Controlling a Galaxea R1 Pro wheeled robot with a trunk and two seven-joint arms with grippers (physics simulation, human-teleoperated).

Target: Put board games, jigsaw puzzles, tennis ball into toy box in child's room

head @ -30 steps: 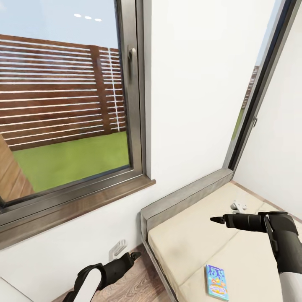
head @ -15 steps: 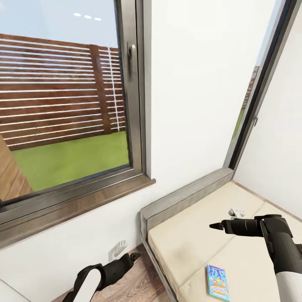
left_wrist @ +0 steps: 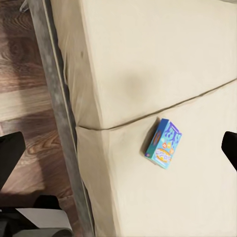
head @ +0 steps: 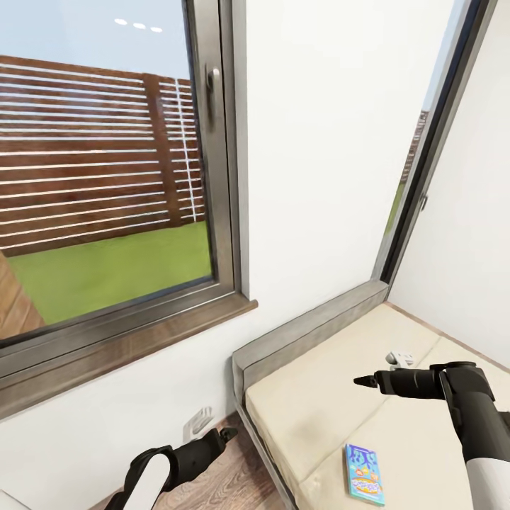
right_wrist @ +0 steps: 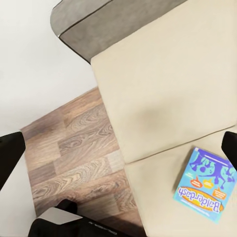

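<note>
Bed (head: 333, 368) ahead at 4 o'clock from my head camera, cream mattress, grey headboard (head: 312, 329) against white wall; teal-blue board game (head: 364, 474) flat on mattress near its floor-side edge, at 5 o'clock in head view, "Balderdash" readable in right wrist view (right_wrist: 206, 183); right gripper (head: 367, 382) hovers above mattress, apart from box, tips read together, I cannot tell for sure; left gripper (head: 225, 432) low over wood floor (head: 227, 482), jaw state I cannot tell; window (head: 106, 177) at 10 o'clock.

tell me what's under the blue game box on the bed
The blue game box lies flat on the bed's cream mattress, close to a seam between two cushions. Whatever sits directly beneath the box is covered, so nothing else can be confirmed there.
</note>
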